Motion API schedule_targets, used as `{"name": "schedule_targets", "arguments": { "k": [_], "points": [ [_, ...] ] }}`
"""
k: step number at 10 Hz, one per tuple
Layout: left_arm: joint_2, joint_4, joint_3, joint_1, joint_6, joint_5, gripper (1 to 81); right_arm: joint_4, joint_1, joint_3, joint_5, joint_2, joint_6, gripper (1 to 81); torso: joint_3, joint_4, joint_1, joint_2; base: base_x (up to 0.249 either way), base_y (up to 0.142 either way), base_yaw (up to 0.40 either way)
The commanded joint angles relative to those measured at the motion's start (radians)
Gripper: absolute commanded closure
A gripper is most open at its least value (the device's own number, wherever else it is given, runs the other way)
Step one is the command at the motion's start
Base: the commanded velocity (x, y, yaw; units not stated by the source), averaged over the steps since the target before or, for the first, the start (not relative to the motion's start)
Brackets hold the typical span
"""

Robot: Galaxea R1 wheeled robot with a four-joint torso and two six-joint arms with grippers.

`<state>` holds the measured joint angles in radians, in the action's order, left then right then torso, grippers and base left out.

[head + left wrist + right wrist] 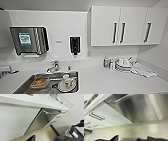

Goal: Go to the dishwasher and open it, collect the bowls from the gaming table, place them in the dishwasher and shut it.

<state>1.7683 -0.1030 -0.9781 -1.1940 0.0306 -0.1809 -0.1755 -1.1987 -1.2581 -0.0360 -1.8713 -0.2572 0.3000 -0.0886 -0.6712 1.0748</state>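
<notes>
We see the dishwasher (144, 107) very close in the right wrist view. Its front is shiny gray metal, and a long bar handle (124, 98) runs across its top. The door looks shut, flat with the white cabinet doors (109, 116) next to it. Under the dishwasher there is a pale, shiny floor (134, 130). Past the white doors there are white drawers (91, 125) with small handles.

In the left wrist view we see the dishwasher (48, 117) from farther off. It sits under the white counter (31, 102), between a big white cabinet side (15, 119) and more white drawers (56, 118).

Dark bits of our right gripper (131, 139) poke in at the edge of the right wrist view. A dark tip of our left gripper (31, 138) shows in the left wrist view. We cannot tell if either hand is spread apart or pressed together. Neither one is touching the dishwasher.

From up high we look down at the counter top (112, 80) over the dishwasher. A metal sink (50, 82) is set in it, with dishes inside and a tap (53, 66) behind. Farther along the counter from the sink are a small bottle (105, 62), a stack of plates (123, 65) and a folded cloth (143, 70). On the wall above the sink hang a paper towel box (30, 40) and a soap box (75, 45). White wall cupboards (125, 25) hang above the plates.
</notes>
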Motion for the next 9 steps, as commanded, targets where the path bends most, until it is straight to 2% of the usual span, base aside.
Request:
{"name": "schedule_targets", "arguments": {
  "k": [1,2,4,6,7,9],
  "points": [
    [-0.059,-0.083,0.104,0.086,0.011,0.018,1.0,0.013,0.086,0.025,0.019,0.059,-0.007,1.0,0.054,0.000,-0.063,0.098,0.000,0.000,0.000],
    [-0.038,-0.083,0.096,0.084,0.011,0.020,1.0,0.013,0.086,0.026,0.019,0.058,-0.008,1.0,0.094,0.000,-0.082,0.129,0.000,0.000,0.000],
    [-0.021,-0.083,0.091,0.083,0.011,0.018,1.0,0.013,0.086,0.030,0.019,0.059,-0.008,1.0,0.120,0.000,-0.115,0.182,0.000,0.000,0.000],
    [-0.024,-0.083,0.091,0.083,0.011,0.018,1.0,0.013,0.087,0.031,0.019,0.062,-0.016,1.0,0.186,0.000,-0.159,0.252,0.000,0.000,0.000],
    [-0.027,-0.083,0.090,0.084,0.011,0.018,1.0,0.014,0.098,0.036,0.019,0.061,-0.016,1.0,0.126,0.000,-0.182,0.287,0.000,0.000,0.000],
    [-0.033,-0.083,0.082,0.083,0.011,0.015,1.0,0.014,0.126,0.071,0.019,0.074,-0.027,1.0,0.174,0.000,-0.220,0.345,0.000,0.000,0.000]
  ]
}}
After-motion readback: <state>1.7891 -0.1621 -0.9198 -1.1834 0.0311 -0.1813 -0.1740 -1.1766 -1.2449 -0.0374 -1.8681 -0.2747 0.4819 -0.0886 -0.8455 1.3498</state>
